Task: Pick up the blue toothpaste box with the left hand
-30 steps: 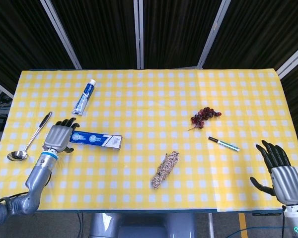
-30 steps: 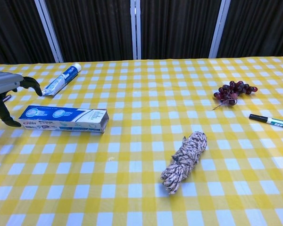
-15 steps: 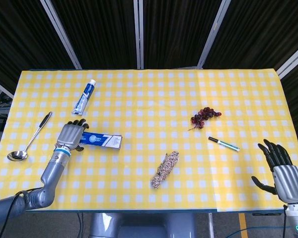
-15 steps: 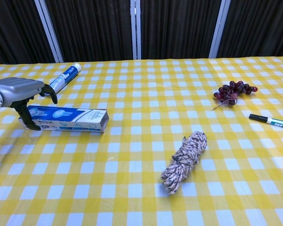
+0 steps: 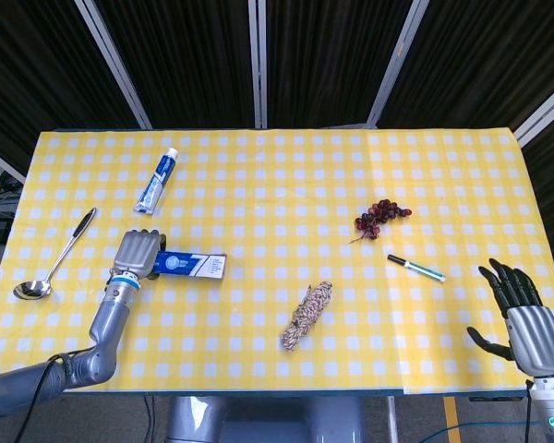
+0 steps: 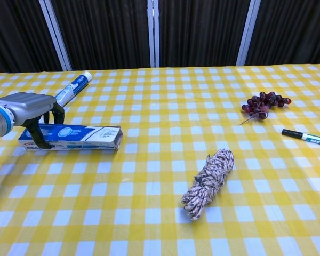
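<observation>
The blue toothpaste box (image 5: 192, 265) (image 6: 80, 137) lies flat on the yellow checked cloth at the left, its long side running left to right. My left hand (image 5: 137, 251) (image 6: 29, 106) sits over the box's left end. Its fingers curl down behind the box and the thumb presses on the near face, so it grips the box, which still rests on the table. My right hand (image 5: 526, 318) hovers at the table's near right corner, fingers spread and holding nothing; only the head view shows it.
A toothpaste tube (image 5: 157, 181) (image 6: 72, 89) lies behind the box and a spoon (image 5: 55, 266) to its left. A bundle of rope (image 5: 307, 315) (image 6: 209, 182) lies at centre front. Dark grapes (image 5: 380, 218) (image 6: 264, 102) and a pen (image 5: 415, 268) (image 6: 306, 137) lie at the right.
My left hand has moved right, onto the box's left end, and its fingers and thumb have closed around it. The box has shifted slightly. The right hand has barely moved.
</observation>
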You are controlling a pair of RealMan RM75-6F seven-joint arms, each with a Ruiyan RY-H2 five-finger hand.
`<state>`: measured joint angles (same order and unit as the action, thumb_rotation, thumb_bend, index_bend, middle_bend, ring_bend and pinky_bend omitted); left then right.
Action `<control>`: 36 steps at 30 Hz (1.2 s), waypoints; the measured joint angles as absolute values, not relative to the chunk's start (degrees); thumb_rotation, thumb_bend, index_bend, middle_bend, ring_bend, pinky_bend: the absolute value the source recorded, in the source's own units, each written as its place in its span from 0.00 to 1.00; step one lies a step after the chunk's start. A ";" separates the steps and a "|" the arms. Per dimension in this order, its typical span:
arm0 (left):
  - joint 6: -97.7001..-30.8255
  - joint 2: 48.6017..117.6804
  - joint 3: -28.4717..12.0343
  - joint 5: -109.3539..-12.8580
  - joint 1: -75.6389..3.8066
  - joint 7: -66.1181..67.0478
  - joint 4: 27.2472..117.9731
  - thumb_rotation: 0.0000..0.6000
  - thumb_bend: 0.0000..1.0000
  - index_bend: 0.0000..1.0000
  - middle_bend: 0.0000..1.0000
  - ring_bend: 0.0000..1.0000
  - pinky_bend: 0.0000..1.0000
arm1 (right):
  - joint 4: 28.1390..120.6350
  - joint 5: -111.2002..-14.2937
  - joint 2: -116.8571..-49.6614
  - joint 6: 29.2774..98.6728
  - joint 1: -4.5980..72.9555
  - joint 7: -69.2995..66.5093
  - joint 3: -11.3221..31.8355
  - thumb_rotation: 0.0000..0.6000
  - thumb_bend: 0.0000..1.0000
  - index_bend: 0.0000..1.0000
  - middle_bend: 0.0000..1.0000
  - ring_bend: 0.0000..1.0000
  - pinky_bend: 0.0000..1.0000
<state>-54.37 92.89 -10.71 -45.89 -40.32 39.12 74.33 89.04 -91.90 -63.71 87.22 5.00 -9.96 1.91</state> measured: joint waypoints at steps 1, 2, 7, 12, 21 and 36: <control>-54.83 92.94 -10.66 -46.37 -40.23 38.73 74.33 1.00 0.23 0.51 0.35 0.35 0.39 | 89.07 -91.97 -63.72 87.26 5.00 -9.94 1.90 1.00 0.12 0.05 0.00 0.00 0.00; -55.21 92.94 -10.64 -46.81 -40.15 38.38 74.38 1.00 0.23 0.51 0.35 0.35 0.39 | 89.10 -92.04 -63.72 87.33 4.99 -9.93 1.88 1.00 0.12 0.05 0.00 0.00 0.00; -57.84 91.72 -10.82 -50.00 -39.63 36.24 75.84 1.00 0.23 0.51 0.36 0.35 0.39 | 89.29 -92.39 -63.64 87.79 4.85 -9.95 1.81 1.00 0.12 0.05 0.00 0.00 0.00; -59.88 88.75 -11.31 -52.18 -39.49 35.81 79.01 1.00 0.23 0.52 0.37 0.37 0.40 | 89.49 -92.67 -63.41 88.26 4.69 -10.25 1.76 1.00 0.12 0.05 0.00 0.00 0.00; -65.12 83.74 -13.87 -56.09 -39.81 35.91 85.41 1.00 0.36 0.58 0.42 0.41 0.44 | 89.74 -92.91 -62.81 89.19 4.37 -11.40 1.84 1.00 0.12 0.05 0.00 0.00 0.00; -71.20 82.03 -16.34 -63.25 -39.62 30.50 87.67 1.00 0.36 0.58 0.43 0.42 0.44 | 90.00 -93.11 -62.49 89.55 4.21 -11.72 1.85 1.00 0.12 0.05 0.00 0.00 0.00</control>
<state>-71.20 82.03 -16.34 -63.25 -39.62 30.50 87.67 90.00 -93.11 -62.49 89.55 4.21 -11.72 1.85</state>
